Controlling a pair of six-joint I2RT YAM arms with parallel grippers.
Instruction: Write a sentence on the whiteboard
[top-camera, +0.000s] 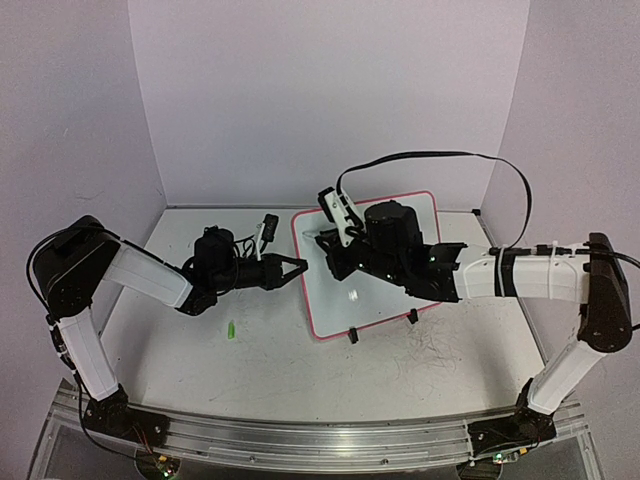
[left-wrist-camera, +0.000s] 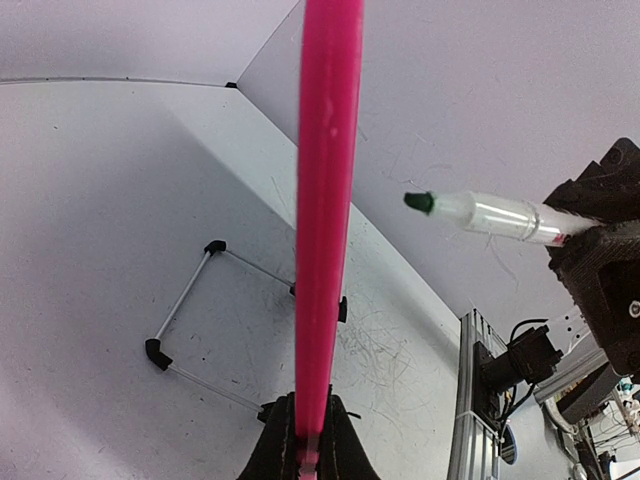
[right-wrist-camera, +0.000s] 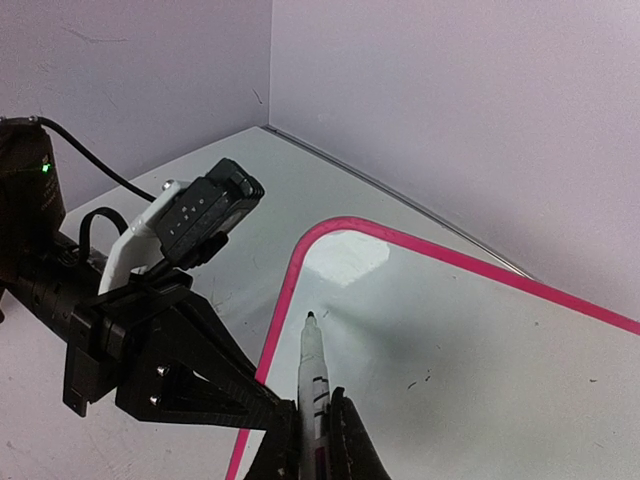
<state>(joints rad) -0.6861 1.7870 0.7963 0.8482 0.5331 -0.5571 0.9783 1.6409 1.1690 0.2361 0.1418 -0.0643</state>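
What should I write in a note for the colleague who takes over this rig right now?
Left claw: shut on the pink left rim of the whiteboard.
Right claw: shut on the green-tipped marker, tip pointing at the board near its far left corner; contact cannot be told.
Small green piece, perhaps the cap, lies on the table left of the board.
Done: board gripped, marker uncapped and in position.
Left: the whole sentence; no green writing shows on the board.

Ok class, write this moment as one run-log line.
left fingers: shut on board rim | right fingers: shut on marker | tip: clear of board, not touching
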